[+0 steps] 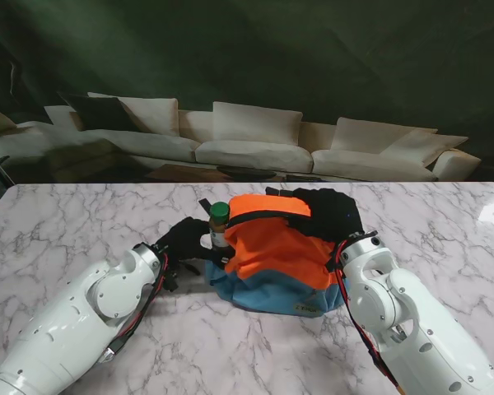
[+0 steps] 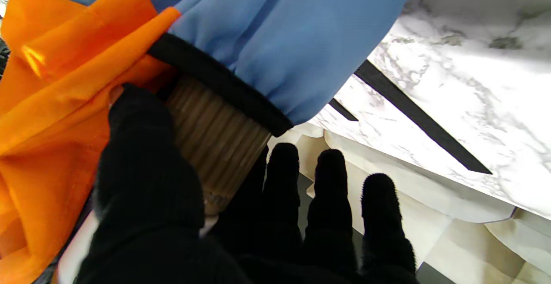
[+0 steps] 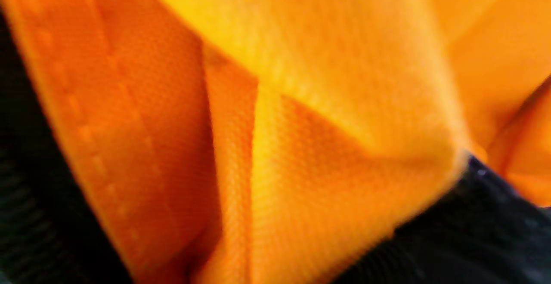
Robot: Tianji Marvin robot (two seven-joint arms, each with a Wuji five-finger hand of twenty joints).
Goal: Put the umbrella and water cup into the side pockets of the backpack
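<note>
the backpack (image 1: 272, 247), orange over a blue base, lies on the marble worktop (image 1: 82, 214) between the two arms. the water cup (image 1: 220, 224), a ribbed tan bottle with a green lid, stands at the backpack's left side with its lower part inside the black-edged side pocket (image 2: 219, 81). the left hand (image 1: 185, 240), in a black glove, is wrapped around the cup, thumb (image 2: 142, 146) on one side and the other fingers (image 2: 282, 176) behind it. the right hand (image 1: 329, 212), also gloved in black, lies on top of the backpack's right side; i cannot tell whether it is gripping the fabric, since its wrist view is only blurred orange cloth (image 3: 301, 125). a small light patch (image 1: 303, 308) sits on the blue base, too small to read. i cannot make out the umbrella. a pale sofa (image 1: 247, 140) stands beyond the worktop.
</note>
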